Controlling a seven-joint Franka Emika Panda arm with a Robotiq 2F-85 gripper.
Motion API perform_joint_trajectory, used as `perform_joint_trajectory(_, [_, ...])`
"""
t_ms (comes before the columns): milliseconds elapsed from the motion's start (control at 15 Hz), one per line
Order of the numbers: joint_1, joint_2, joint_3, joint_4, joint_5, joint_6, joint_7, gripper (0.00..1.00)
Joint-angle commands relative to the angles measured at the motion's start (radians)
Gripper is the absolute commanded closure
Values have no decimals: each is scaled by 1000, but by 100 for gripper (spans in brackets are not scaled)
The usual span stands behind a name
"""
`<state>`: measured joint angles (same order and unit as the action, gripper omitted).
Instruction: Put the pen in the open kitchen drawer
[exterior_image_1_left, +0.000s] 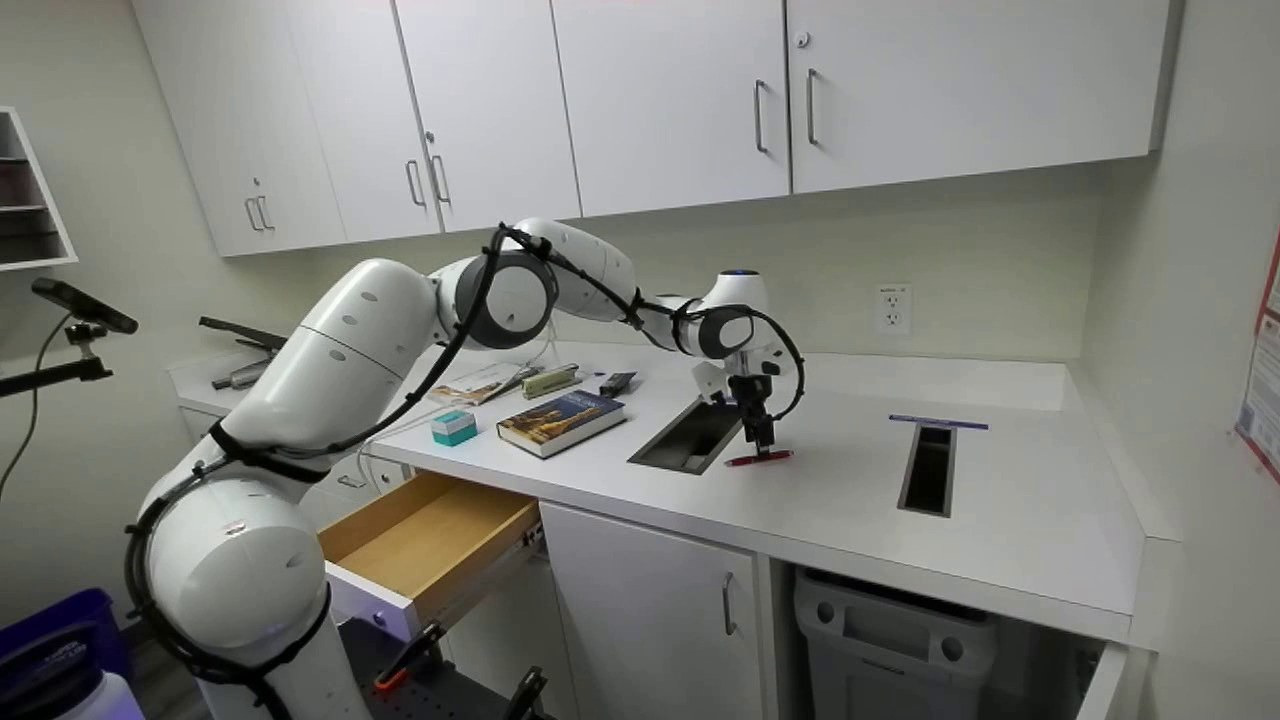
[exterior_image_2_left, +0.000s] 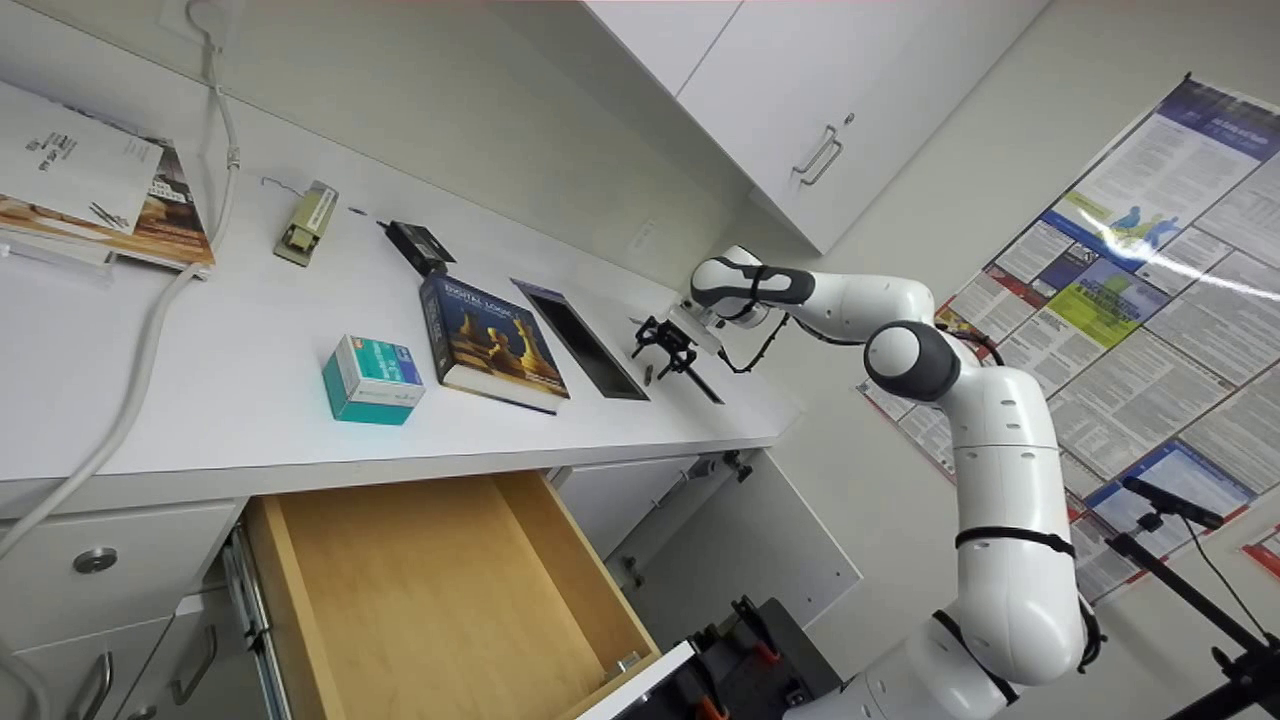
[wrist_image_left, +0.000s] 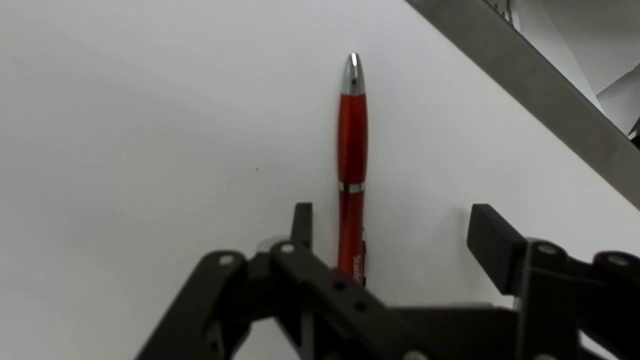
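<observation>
Pen (wrist_image_left: 352, 167) on countertop (wrist_image_left: 150, 125), long axis square to closing line of gripper (wrist_image_left: 392, 227); fingers (wrist_image_left: 302, 225) stand apart either side in wrist view, pen nearer one than other.

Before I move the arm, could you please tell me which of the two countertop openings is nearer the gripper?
The wider opening, beside the gripper and red pen; the narrow opening, with a blue strip at one end, lies farther off.
</observation>
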<state>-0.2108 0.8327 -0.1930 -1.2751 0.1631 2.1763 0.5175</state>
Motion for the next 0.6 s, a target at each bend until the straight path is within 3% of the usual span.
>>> perform_joint_trajectory(0, [-4,41,-10,81,4,-63,28,51])
perform_joint_trajectory(400, [-15,66,-8,122,6,-83,27,95])
perform_joint_trajectory(533, [-15,76,-10,138,2,-93,31,100])
